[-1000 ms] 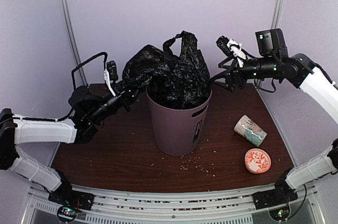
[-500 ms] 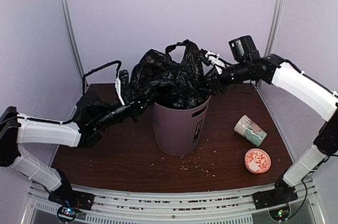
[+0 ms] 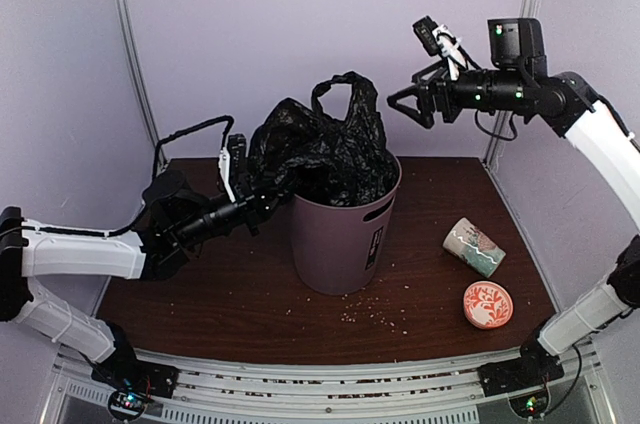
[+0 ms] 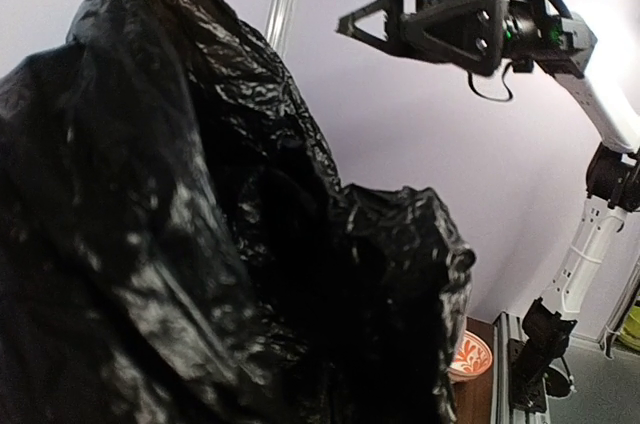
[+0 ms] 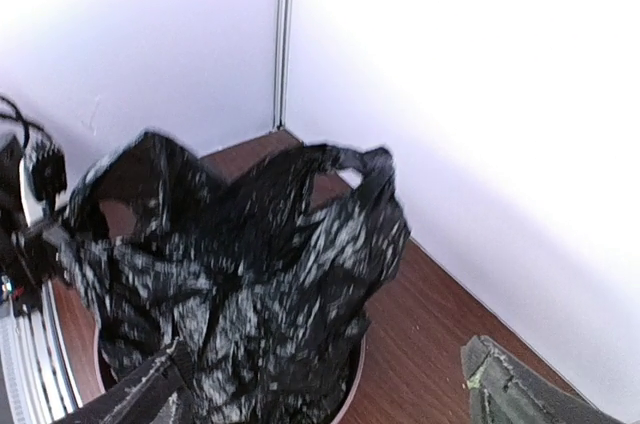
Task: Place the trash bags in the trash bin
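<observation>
At frame centre, trash bag (image 3: 325, 149) sits stuffed in trash bin (image 3: 340, 244), bulging upright above rim. Left jaws touch its left side, nearer, clamped or not unclear; right jaws apart, upper right, well clear.

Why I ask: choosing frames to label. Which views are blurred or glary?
Top external: sharp, evenly lit. Left wrist: the trash bag fills the frame, with shiny glare patches. Right wrist: the bag is blurred, the wall washed out white.
</observation>
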You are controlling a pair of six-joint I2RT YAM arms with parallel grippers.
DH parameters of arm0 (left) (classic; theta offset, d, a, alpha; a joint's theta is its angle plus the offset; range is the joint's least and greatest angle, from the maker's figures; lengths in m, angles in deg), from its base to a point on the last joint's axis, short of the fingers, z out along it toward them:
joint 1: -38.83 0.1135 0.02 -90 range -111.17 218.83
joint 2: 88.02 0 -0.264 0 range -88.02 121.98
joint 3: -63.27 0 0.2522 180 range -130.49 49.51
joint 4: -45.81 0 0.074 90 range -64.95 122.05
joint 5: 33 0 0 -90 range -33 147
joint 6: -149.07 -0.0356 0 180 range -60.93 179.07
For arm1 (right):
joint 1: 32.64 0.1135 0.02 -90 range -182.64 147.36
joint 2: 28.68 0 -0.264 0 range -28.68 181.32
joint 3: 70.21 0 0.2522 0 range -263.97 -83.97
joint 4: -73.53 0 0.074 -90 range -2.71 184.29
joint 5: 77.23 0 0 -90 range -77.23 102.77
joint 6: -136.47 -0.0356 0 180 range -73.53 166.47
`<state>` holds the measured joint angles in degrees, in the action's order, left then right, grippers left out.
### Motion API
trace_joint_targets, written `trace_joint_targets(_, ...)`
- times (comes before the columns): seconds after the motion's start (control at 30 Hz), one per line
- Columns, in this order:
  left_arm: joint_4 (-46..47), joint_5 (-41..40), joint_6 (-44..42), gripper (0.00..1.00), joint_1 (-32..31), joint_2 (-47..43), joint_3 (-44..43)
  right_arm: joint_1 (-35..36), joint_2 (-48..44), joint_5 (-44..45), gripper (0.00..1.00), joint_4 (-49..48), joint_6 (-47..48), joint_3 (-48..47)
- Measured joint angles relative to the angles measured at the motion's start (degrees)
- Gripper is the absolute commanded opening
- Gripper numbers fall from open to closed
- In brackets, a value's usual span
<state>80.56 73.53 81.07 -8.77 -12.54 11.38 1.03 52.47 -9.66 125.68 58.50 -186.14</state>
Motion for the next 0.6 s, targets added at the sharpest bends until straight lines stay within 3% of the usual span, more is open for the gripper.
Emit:
trace_joint_targets(0.2, -5.0, -0.1, -1.0, 0.0, -2.7, -2.7, -0.9, 0.0, 13.0, -0.2, 0.97, -0.4, -5.7, -16.3)
trace_joint_targets(0.43, -8.7, -0.9, -1.7, 0.0, -4.3, -5.2, -1.0, 0.0, 24.0, -3.1, 0.96, 1.9, -9.5, -25.0)
trace_joint_targets(0.53, -9.6, -1.3, -1.9, 0.0, -4.4, -5.5, -1.0, 0.0, 26.0, -3.8, 0.91, 3.5, -10.0, -25.0)
trace_joint_targets(0.6, -9.9, -1.4, -1.9, 0.0, -4.4, -5.5, -1.0, 0.0, 26.7, -3.9, 0.79, 4.4, -10.1, -25.0)
